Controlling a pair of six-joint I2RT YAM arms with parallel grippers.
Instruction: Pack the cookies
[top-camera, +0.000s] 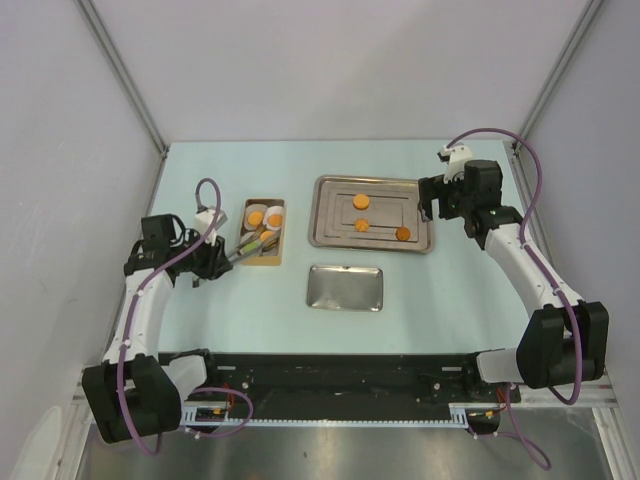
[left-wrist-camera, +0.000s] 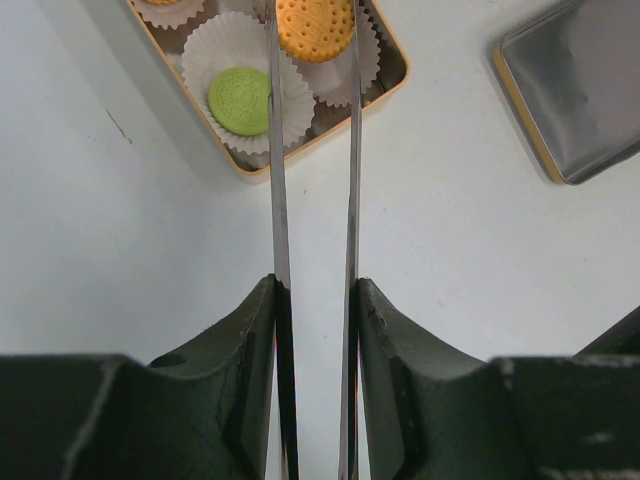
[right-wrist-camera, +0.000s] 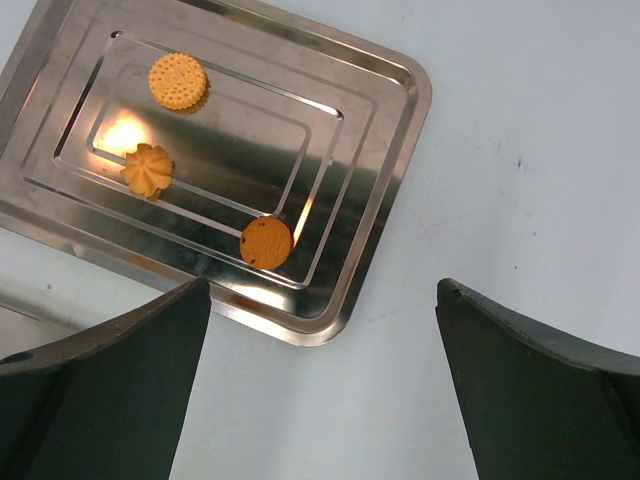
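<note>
Cookies (right-wrist-camera: 266, 241): three orange ones lie on the steel tray (right-wrist-camera: 390, 200), spread apart, none touching. One is plain round with dots, one has a scalloped rim, one is flower-shaped. The tray sits in the far half of the table (top-camera: 450, 300), right of centre.

More are in the box (left-wrist-camera: 250, 170) toward the table's left edge, each in a white paper cup (left-wrist-camera: 200, 60). The left wrist view shows a green one (left-wrist-camera: 240, 100) and an orange one (left-wrist-camera: 315, 28) in adjacent cups. The top view shows more orange at the box's far end.

Left gripper (left-wrist-camera: 314, 300): partly closed, clamping a pair of long metal tongs (left-wrist-camera: 279, 230). The blades run over the box's near rim, with the orange cookie between them. The tips are cut off by the frame edge, so can't tell if they pinch it. The green cookie is just outside the left blade.

Right gripper (right-wrist-camera: 322, 300): jaws wide apart, holding nothing, above the table by the tray's right end.

A shiny lid (top-camera: 345, 288) lies flat near the table's centre, between the tray and the near edge.
</note>
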